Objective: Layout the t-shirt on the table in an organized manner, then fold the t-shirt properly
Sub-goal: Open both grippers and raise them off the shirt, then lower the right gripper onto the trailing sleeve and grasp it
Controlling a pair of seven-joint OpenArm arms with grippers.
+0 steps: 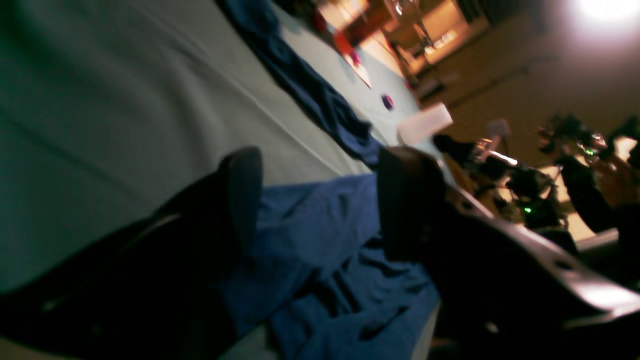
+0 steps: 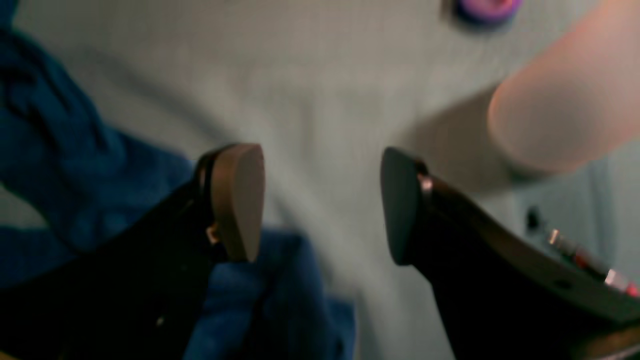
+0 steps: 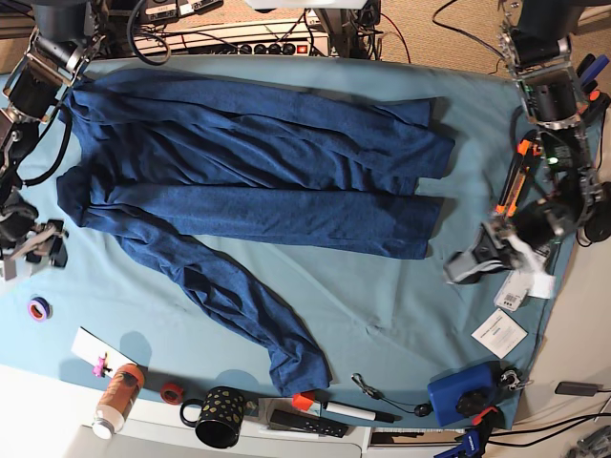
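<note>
Overhead view: we see the t-shirt lying across the upper half of the table, partly gathered into long lengthwise pleats, with one long strip of fabric trailing diagonally toward the near edge, where it ends beside a black mug. We judge the garment only roughly spread: the layout step is not finished, and folding has not begun.

Both arms stand at opposite ends of the cloth, a placing we read as suited to drawing the garment out along its length.

Left gripper: in its wrist view the two dark fingers stand well apart, with wrinkled blue fabric visible on the table between and below them; nothing is clamped (whether the tips brush the cloth we cannot tell).

Right gripper: the jaws are likewise spread wide over bare teal tablecloth, the t-shirt lying to one side and beneath one finger; nothing is gripped.

A roll of purple tape sits near this end, apart from the shirt.
</note>
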